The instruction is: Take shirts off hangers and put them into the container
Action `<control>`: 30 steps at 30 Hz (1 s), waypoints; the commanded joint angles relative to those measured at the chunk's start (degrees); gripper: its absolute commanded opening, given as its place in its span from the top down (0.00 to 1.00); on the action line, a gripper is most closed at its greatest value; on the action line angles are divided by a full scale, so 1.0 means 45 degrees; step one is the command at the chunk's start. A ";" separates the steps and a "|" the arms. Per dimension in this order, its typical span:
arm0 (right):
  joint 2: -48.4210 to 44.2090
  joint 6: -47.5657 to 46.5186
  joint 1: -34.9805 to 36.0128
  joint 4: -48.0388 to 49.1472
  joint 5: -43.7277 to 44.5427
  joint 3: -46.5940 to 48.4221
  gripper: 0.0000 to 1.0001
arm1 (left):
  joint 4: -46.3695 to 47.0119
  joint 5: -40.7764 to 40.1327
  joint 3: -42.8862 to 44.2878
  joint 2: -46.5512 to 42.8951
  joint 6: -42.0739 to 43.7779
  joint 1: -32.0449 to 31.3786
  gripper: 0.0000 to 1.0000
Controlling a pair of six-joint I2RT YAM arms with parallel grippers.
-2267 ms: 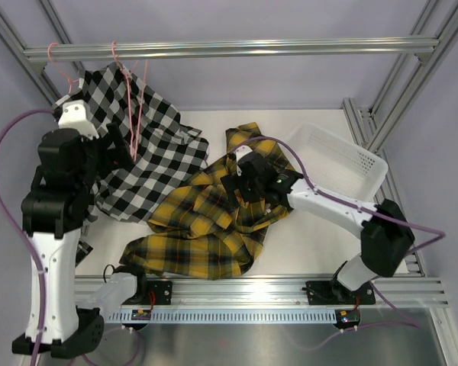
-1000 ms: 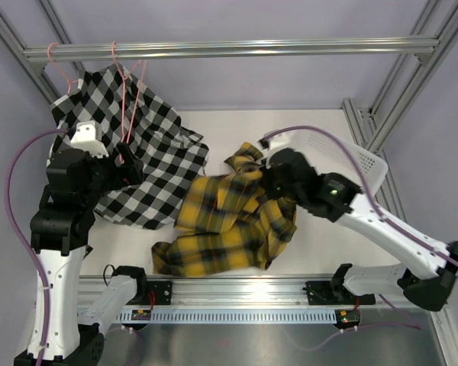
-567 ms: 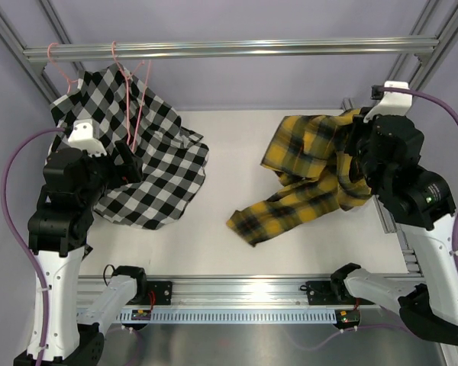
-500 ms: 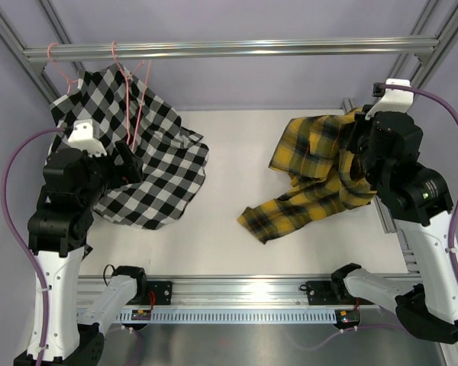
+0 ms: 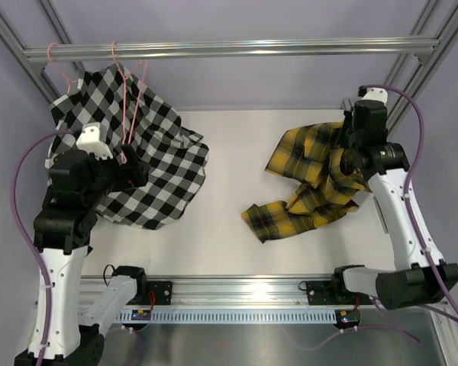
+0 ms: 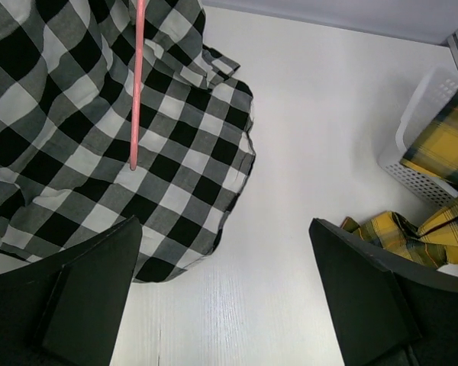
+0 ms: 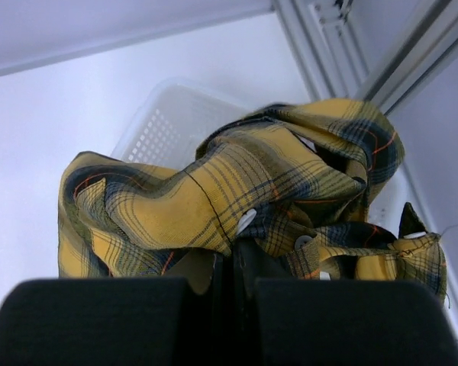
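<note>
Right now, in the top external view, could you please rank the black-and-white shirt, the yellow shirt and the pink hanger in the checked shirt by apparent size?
1. black-and-white shirt, spread wide
2. yellow shirt, bunched up, so probably understated
3. pink hanger, only thin wire

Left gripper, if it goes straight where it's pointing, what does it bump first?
The open left gripper aims at the edge of the black-and-white shirt, so probably that cloth first, or the bare table just beside it; depth is unclear.
</note>
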 commanded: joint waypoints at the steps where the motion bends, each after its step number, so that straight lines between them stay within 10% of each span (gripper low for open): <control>1: 0.0650 0.1390 -0.0674 0.1807 -0.0783 -0.0820 1.00 | 0.0688 0.0779 -0.0249 -0.0230 -0.0249 0.0040 0.03; 21: 0.5828 0.6257 -0.3528 0.0480 -0.0860 -0.3791 0.97 | 0.0766 0.1599 -0.1206 -0.0348 -0.0581 0.0021 0.07; 26: 0.4952 0.5284 -0.3489 0.0382 -0.0548 -0.3870 0.78 | 0.0786 0.1717 -0.1227 -0.0250 -0.0737 0.0021 0.08; 30: 0.2496 0.4130 -0.2905 0.0227 -0.0099 -0.3422 0.41 | 0.0727 0.1678 -0.0856 -0.0056 -0.0737 0.0021 0.07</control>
